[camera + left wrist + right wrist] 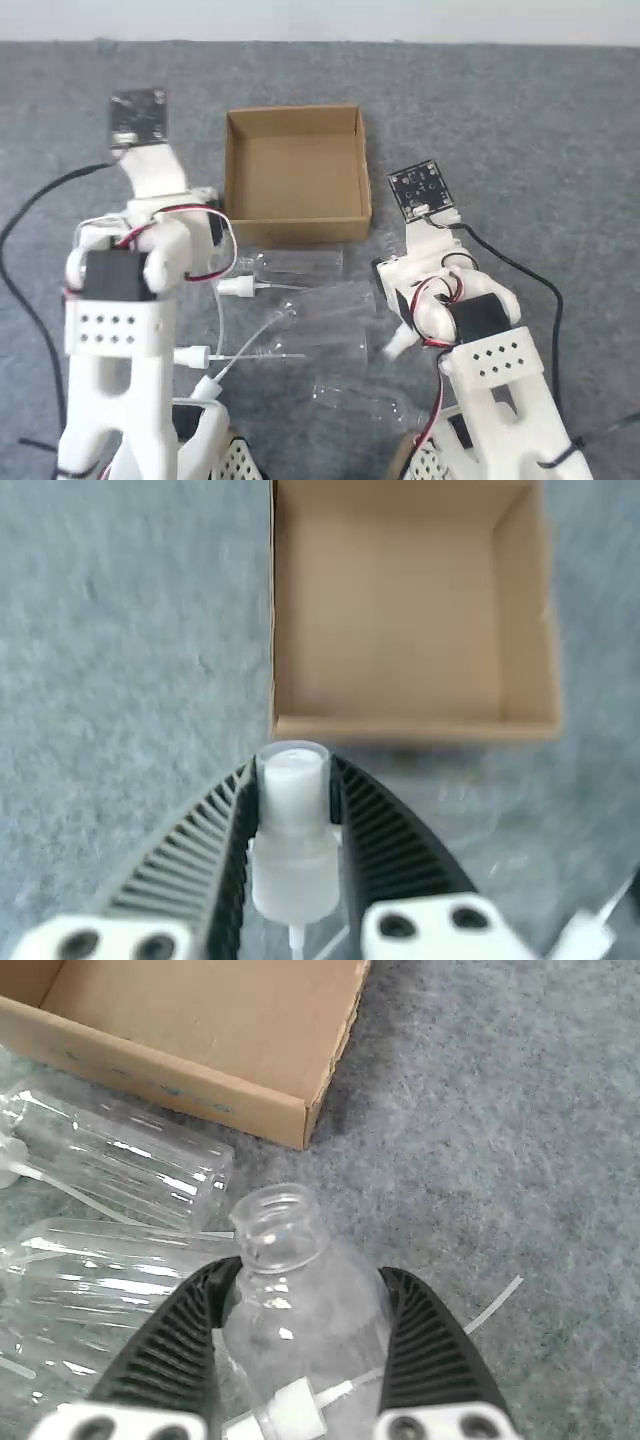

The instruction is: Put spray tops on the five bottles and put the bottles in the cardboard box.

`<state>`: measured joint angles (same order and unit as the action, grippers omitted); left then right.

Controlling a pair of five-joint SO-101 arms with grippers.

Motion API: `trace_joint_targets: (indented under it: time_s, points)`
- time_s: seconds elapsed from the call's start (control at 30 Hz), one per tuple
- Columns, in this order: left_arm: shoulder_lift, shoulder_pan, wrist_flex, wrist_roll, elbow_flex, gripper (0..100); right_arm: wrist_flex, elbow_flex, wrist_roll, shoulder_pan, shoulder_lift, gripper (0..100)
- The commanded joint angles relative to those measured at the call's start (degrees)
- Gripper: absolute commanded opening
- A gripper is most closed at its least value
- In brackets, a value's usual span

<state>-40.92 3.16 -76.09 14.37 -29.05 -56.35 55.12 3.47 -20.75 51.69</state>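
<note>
Several clear bottles (320, 300) logged from the high view, lying on grey carpet (520, 120) just in front of the cardboard box (295, 231), loose spray tops (240, 287) among them. From the left wrist, found left gripper (293, 775) jaws pinching a spray top (293, 850), box beyond. From the right wrist, found right gripper (308, 1278) jaws clamped on an uncapped bottle (300, 1325) near the box corner.

Grey felt-covered table (520, 120) with open cardboard box (295, 230), clear bottles (300, 265) on their sides, loose spray tops (240, 287).
</note>
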Motion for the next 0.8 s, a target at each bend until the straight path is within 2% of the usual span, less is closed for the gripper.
trace_joint_targets:
  time_s: [0.0, 0.1, 0.27, 0.43, 0.57, 0.77]
  points:
    - [-5.3, -0.3, 8.5, 5.6, 3.5, 1, -0.5, -0.7, -0.4, -0.6, 7.5, 0.6]
    - [-6.6, -1.8, 12.9, 8.4, 3.6, 1, 0.3, 1.9, -0.3, -0.7, 13.1, 0.6]
    - [-8.5, -6.0, 18.3, 9.1, 3.6, 1, 6.5, 8.2, -0.3, -0.7, 18.8, 0.6]
    - [-11.6, -6.2, 23.6, 13.5, 3.6, 1, 11.5, 12.6, -0.4, -0.7, 22.4, 0.6]
    - [-12.9, -6.5, 26.6, 14.2, 3.6, 1, 15.8, 16.4, -0.3, -1.4, 24.9, 0.6]
    - [-12.7, -6.5, 29.5, 22.7, 3.2, 1, 18.2, 20.7, -0.3, -4.7, 30.5, 0.6]
